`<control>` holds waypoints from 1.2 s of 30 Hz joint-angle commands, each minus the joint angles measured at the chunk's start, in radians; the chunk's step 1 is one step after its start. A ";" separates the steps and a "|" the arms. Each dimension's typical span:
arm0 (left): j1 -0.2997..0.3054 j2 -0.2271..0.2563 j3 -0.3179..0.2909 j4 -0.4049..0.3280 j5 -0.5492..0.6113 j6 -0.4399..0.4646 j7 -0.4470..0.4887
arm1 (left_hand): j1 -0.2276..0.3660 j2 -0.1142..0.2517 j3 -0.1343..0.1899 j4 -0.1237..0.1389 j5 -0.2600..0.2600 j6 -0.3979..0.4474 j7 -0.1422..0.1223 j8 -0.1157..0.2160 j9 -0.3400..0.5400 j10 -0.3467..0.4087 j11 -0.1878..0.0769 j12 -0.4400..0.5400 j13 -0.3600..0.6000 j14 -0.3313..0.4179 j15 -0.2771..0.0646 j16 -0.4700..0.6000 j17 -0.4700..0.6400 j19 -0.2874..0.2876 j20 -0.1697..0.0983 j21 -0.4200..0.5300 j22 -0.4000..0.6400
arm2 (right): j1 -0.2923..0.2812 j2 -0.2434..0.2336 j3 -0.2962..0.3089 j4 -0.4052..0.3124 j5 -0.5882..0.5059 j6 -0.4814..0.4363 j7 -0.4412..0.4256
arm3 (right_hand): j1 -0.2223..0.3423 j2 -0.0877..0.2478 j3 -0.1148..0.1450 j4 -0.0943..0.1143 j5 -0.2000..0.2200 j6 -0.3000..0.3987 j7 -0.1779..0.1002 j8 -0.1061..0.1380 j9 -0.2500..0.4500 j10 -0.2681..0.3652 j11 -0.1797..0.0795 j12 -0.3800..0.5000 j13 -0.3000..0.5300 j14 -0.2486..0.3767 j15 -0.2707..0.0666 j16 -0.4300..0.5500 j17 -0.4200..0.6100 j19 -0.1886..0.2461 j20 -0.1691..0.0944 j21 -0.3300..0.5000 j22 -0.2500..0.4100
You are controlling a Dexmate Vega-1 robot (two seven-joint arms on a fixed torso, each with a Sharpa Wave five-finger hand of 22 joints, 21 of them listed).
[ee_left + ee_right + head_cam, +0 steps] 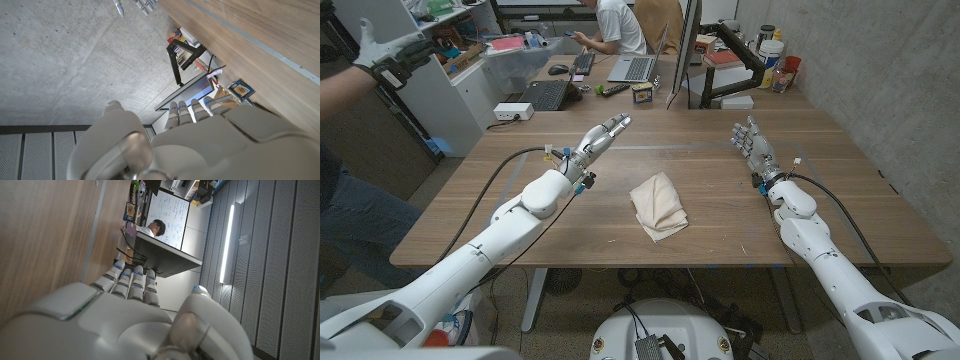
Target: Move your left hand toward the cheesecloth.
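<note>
Cream cheesecloth (658, 205), folded into a rough oblong, lies on the wooden table (720, 150) between the two arms. In the head view the left hand (599, 138) hangs with its fingers straight and together, holding nothing, and points away from the robot and slightly inward. The cloth sits nearer the robot than those fingertips and off toward the right arm, so I judge the move is back and inward. Its long axis runs diagonally, its near end angled toward the right arm. The left hand looks a little nearer to it than the right hand (753, 146), which is empty, fingers up and spread.

Left wrist view: the left hand's fingers (186, 111) lie extended beside the table's edge.

Right wrist view: the right hand's fingers (131, 280) reach out straight, gripping nothing.
</note>
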 commanded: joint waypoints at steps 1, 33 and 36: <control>0.004 0.015 0.007 -0.030 0.064 -0.013 0.016 | 0.013 0.001 0.001 -0.004 -0.004 0.000 0.000 -0.002 0.002 0.004 -0.002 -0.001 0.002 0.000 0.002 -0.002 0.003 -0.005 0.002 -0.003 0.002 | 0.001 0.002 0.001 0.000 -0.003 -0.001 0.001 | 0.001 0.008 0.004 -0.004 0.003 0.005 0.001 0.005 0.003 0.007 -0.002 0.004 0.002 0.010 0.000 0.002 0.006 0.010 -0.007 -0.004 0.005; -0.002 0.040 0.036 -0.096 0.208 0.025 0.069 | 0.023 0.004 -0.002 -0.008 -0.007 -0.014 -0.014 -0.006 0.002 -0.001 -0.007 -0.003 0.002 0.000 0.002 -0.002 0.004 -0.011 0.013 -0.003 0.002 | 0.003 0.002 0.011 0.014 0.006 0.008 0.012 | 0.001 0.010 0.002 -0.006 0.003 0.007 0.000 0.005 0.003 0.010 -0.003 0.004 0.002 0.011 0.000 0.001 0.006 0.012 -0.006 -0.011 0.005; -0.002 0.045 0.040 -0.107 0.222 0.032 0.071 | 0.024 0.005 -0.002 -0.008 -0.007 -0.013 -0.014 -0.006 0.002 0.000 -0.008 -0.003 0.002 0.000 0.001 -0.002 0.004 -0.011 0.014 -0.003 0.002 | 0.004 0.002 0.011 0.015 0.007 0.010 0.017 | 0.001 0.010 0.001 -0.006 0.003 0.008 0.001 0.005 0.003 0.011 -0.003 0.004 0.002 0.011 0.000 0.001 0.006 0.012 -0.006 -0.011 0.005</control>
